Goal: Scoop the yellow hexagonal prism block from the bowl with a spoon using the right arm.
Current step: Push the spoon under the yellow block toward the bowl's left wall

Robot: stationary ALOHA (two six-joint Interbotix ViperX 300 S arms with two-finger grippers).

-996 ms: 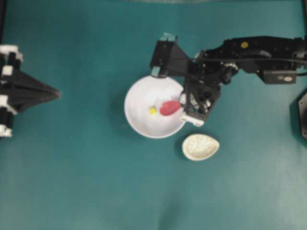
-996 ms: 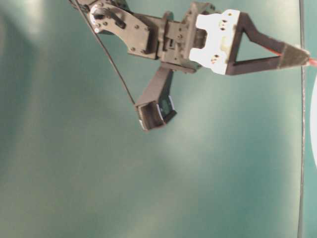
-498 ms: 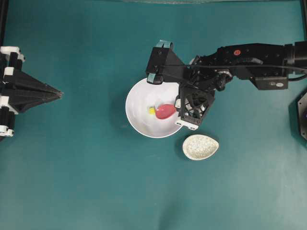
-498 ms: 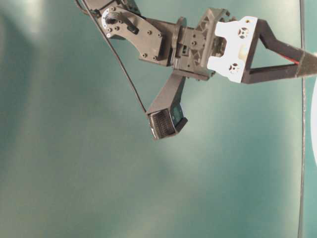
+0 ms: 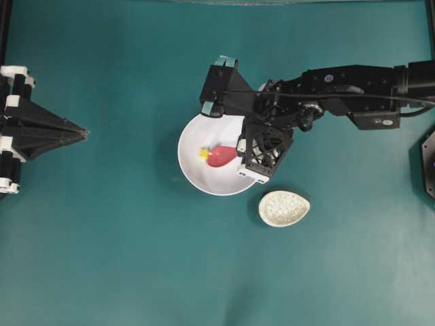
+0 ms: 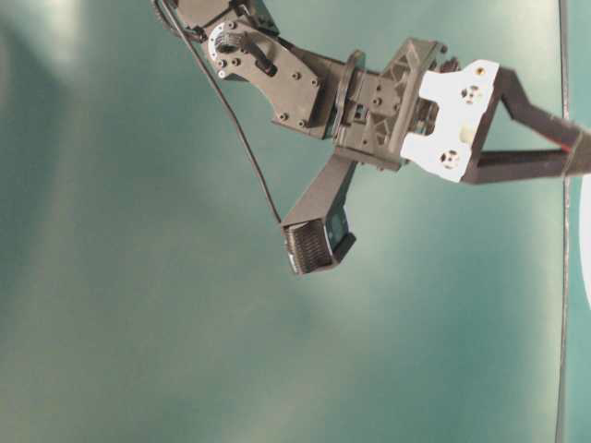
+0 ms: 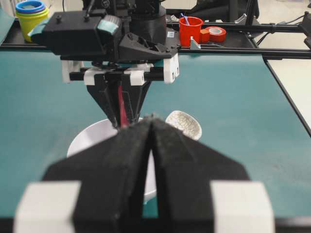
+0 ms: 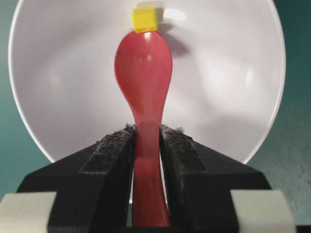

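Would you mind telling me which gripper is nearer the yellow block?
Right. The right gripper holds the spoon inside the bowl, its tip beside the yellow block; the left gripper sits far off by the table edge.

The right arm (image 5: 353, 85) is matte black, built of boxy links studded with small screws, with a thin black cable along it. Its claw (image 8: 146, 145) has black foam-faced fingers on white mounts. The left claw (image 5: 78, 132), at the frame's left edge, is black, pointed, white-blocked.
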